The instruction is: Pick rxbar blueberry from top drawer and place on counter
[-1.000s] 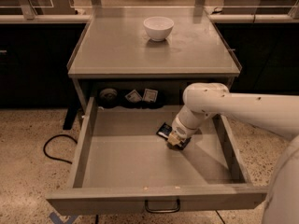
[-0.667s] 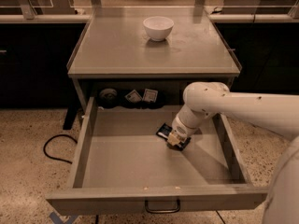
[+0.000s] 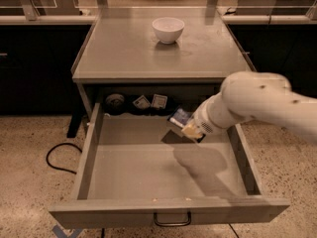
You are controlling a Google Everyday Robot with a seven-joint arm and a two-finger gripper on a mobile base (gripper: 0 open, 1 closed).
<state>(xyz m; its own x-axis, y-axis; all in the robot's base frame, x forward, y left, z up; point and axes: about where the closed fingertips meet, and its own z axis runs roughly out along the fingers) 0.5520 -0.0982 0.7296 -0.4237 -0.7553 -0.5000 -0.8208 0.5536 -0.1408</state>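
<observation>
**Bar off the drawer floor, table edge overhead**

The small flat snack bar in a dark navy-blue wrapper with a white label patch (image 3: 179,117) hangs clear of the floor of the wide, shallow grey metal top drawer (image 3: 148,172), toward 2 o'clock in it, with its shadow below. The white arm's gripper (image 3: 192,131) sits at the bar's 4 o'clock end, fingers closed narrowly on that end. Small white-and-dark packets (image 3: 151,101) lie at the drawer's back, around 12 o'clock. Above, the flat grey metal table (image 3: 124,53) carries a white bowl (image 3: 168,29) at 12 o'clock.

Held by one end, the bar could swivel or slip. Rising straight up would likely strike the table's front edge; a far placement may nudge the bowl.
</observation>
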